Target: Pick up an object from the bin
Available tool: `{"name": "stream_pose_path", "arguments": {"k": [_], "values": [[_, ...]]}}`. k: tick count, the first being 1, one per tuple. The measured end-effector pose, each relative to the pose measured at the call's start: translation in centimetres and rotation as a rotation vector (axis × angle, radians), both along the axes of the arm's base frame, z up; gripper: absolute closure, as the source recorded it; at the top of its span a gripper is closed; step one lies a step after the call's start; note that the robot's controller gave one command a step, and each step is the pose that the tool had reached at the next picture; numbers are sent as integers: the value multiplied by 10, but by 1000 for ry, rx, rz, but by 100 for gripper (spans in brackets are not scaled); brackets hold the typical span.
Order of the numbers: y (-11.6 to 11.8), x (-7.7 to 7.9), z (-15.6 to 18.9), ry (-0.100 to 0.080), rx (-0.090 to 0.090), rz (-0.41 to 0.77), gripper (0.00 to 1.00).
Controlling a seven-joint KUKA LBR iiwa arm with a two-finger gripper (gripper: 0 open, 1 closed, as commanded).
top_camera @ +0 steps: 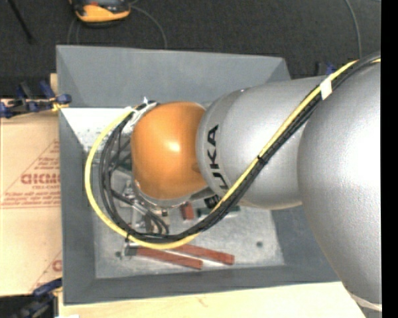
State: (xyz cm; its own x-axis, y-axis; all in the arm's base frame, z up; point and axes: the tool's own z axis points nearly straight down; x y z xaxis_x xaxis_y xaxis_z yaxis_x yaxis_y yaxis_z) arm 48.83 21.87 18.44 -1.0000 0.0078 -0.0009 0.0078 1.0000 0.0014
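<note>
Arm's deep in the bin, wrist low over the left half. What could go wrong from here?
1. The orange wrist cover blocks the camera's sight of whatever lies beneath it, so a missed or double pick could go unseen.
2. The yellow cable loop bulges toward the bin's left wall and might rub or snag there.
3. The reddish-brown sticks lie right beside the cable's lowest run; lifting could drag them along.
</note>
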Motion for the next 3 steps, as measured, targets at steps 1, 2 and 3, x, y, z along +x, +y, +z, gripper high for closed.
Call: {"name": "stream_pose_path", "arguments": {"k": [1,2,3], "values": [[0,0,0,0,0,0,0],[-63,3,-102,2,0,82,100],[-63,3,-102,2,0,81,100]]}}
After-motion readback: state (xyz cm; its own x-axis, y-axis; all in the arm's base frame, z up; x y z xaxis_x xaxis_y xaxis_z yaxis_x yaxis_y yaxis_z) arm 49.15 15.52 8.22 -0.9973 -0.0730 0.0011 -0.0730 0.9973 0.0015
